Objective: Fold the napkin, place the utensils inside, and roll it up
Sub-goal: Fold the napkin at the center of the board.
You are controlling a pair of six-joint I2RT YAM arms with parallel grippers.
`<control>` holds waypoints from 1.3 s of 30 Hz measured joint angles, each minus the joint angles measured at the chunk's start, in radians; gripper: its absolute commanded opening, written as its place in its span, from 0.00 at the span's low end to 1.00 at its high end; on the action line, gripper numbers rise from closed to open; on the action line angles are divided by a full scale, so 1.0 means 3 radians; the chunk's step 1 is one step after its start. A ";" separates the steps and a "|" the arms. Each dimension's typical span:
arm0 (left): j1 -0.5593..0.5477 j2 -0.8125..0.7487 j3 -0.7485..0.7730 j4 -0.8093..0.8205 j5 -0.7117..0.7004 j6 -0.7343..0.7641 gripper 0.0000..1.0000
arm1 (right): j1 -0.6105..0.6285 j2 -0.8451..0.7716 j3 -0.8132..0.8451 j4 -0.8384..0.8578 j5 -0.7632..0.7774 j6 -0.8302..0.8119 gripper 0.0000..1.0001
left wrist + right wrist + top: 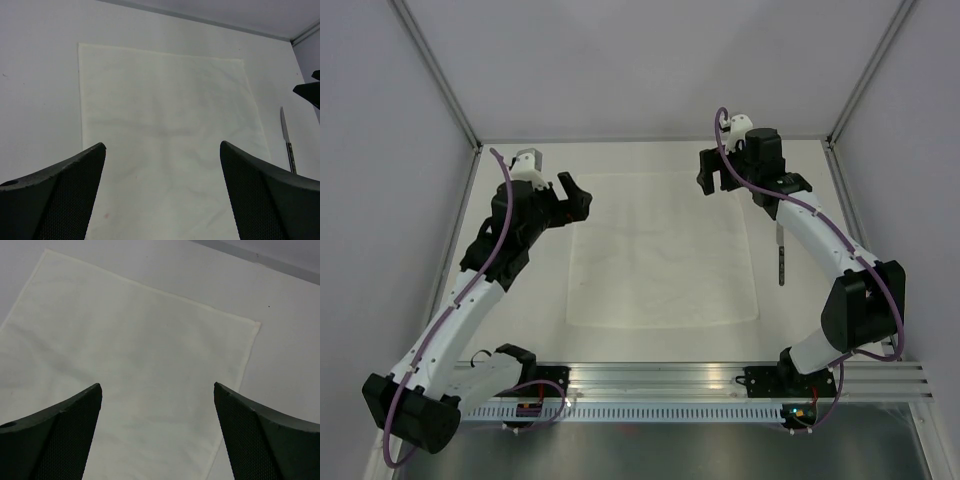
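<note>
Flat napkin (pixel 660 255), utensil (pixel 781 262) beside it, left claw (pixel 578 194) and right claw (pixel 713 182) open near far corners

Place: robot lab test cell
Evidence: plain white walls (pixel 650 60), aluminium mounting rail (pixel 660 378), white tabletop (pixel 540 330)
</note>
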 measured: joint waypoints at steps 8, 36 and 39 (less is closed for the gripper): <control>0.0000 0.0211 0.0600 -0.0249 -0.0004 -0.0017 1.00 | 0.0029 0.0008 0.0085 -0.0150 -0.0094 -0.0085 0.89; 0.0000 0.0308 0.1483 -0.0490 -0.0322 -0.0186 1.00 | 0.3211 0.1185 -0.0140 -0.0020 0.0610 -0.0186 0.39; 0.0000 0.0308 0.1483 -0.0491 -0.0327 -0.0181 1.00 | 0.3297 0.1316 0.0031 0.0058 0.0641 -0.0094 0.38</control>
